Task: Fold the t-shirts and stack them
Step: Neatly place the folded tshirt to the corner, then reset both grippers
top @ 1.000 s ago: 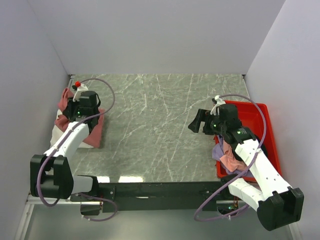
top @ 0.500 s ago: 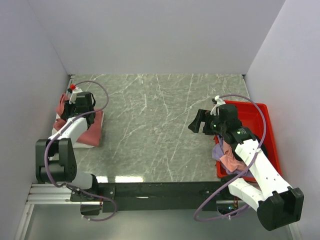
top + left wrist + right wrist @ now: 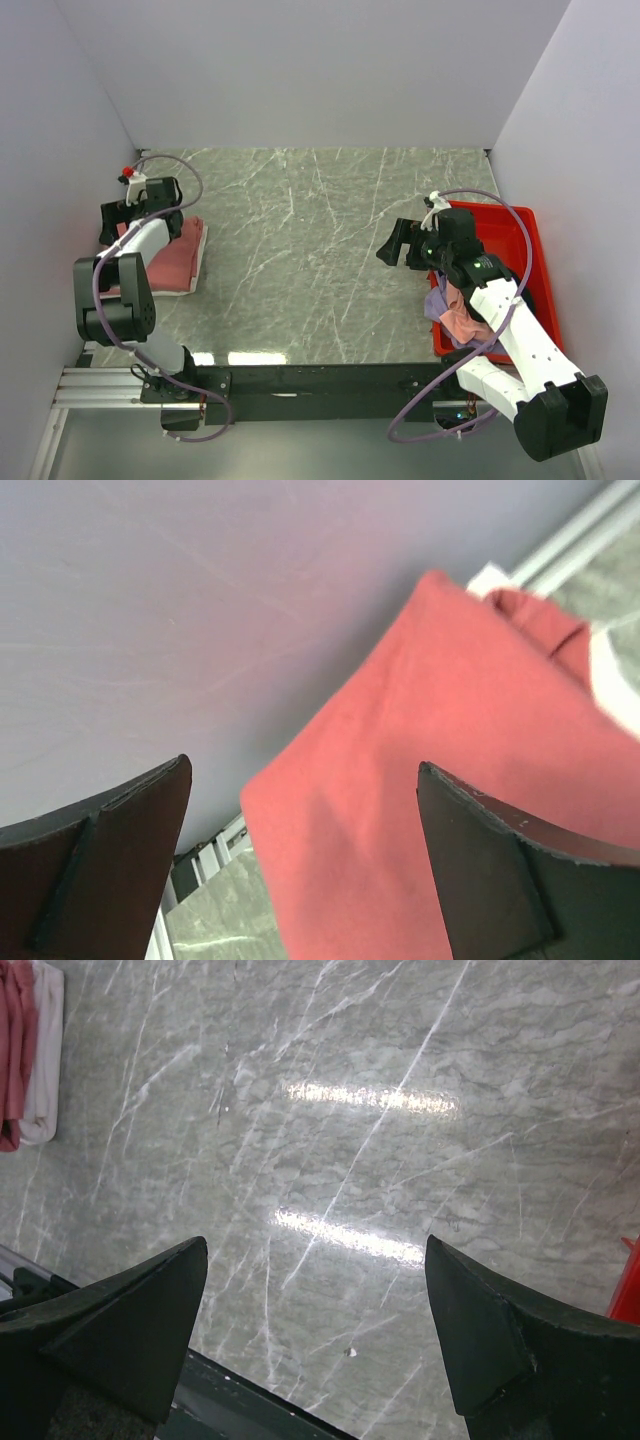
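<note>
Shirts: one stack begun, a heap to go

Close by on the right, heap of pink and purple shirts (image 3: 455,312) spilling over the side of the red tray (image 3: 505,235), most likely waiting for a turn. A bit farther, on the left, red shirt (image 3: 178,262) lying flat and folded on top of white shirt (image 3: 48,1050), tucked by the wall, probably to keep the middle of the table (image 3: 310,260) free for folding. Right gripper (image 3: 315,1245) wide open over bare table, holding nothing, ready for a next shirt. Farthest off, left gripper (image 3: 305,770) wide open too, above the red shirt, holding nothing.
</note>
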`<state>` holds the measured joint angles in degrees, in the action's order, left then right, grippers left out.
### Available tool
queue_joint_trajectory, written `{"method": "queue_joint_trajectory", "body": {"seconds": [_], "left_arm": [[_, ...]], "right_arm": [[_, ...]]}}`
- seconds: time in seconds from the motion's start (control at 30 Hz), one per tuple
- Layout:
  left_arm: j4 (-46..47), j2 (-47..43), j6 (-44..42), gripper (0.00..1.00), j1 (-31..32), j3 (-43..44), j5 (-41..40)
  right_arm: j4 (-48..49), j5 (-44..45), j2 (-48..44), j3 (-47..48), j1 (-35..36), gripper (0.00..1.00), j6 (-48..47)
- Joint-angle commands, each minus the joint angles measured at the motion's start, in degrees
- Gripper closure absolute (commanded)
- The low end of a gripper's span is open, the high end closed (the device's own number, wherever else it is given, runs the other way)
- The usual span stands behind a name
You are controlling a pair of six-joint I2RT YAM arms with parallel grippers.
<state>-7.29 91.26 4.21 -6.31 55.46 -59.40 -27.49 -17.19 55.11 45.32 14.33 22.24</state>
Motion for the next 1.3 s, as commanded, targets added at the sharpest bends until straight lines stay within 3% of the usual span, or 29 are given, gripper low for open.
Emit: {"method": "queue_joint_trajectory", "body": {"seconds": [0.0, 0.23, 0.4, 0.5, 0.77, 1.03, 1.27], "left_arm": [[-4.0, 0.4, 5.1, 0.00, -0.1, 5.0, -2.1], [-16.8, -0.9, 16.2, 0.01, -0.1, 12.9, 1.8], [-24.1, -6.4, 21.8, 0.01, 2.3, 17.0, 10.4], [-22.7, -11.9, 24.0, 0.01, 5.8, 18.1, 16.6], [-16.4, -29.8, 33.3, 0.01, 17.7, 6.7, 30.5], [-5.8, -44.0, 36.4, 0.00, 19.5, -10.2, 42.8], [-4.9, -51.8, 37.4, 0.00, 19.9, -18.1, 44.5]], "right_arm": [[1.7, 0.3, 0.0, 0.1, -0.4, 0.05, -0.1], [1.6, 0.8, -0.4, 0.2, -0.4, 0.05, 0.1], [1.7, 0.7, -0.2, 0.2, -0.4, 0.05, -0.4], [1.7, 0.8, -0.1, 0.3, -0.4, 0.04, -0.4], [3.5, 4.4, -1.8, -0.3, -0.4, 0.04, -0.3], [7.5, 6.7, -6.1, -2.4, -0.4, 0.04, -1.1], [11.4, 9.7, -9.8, -5.9, -0.4, 0.04, -0.4]]}}
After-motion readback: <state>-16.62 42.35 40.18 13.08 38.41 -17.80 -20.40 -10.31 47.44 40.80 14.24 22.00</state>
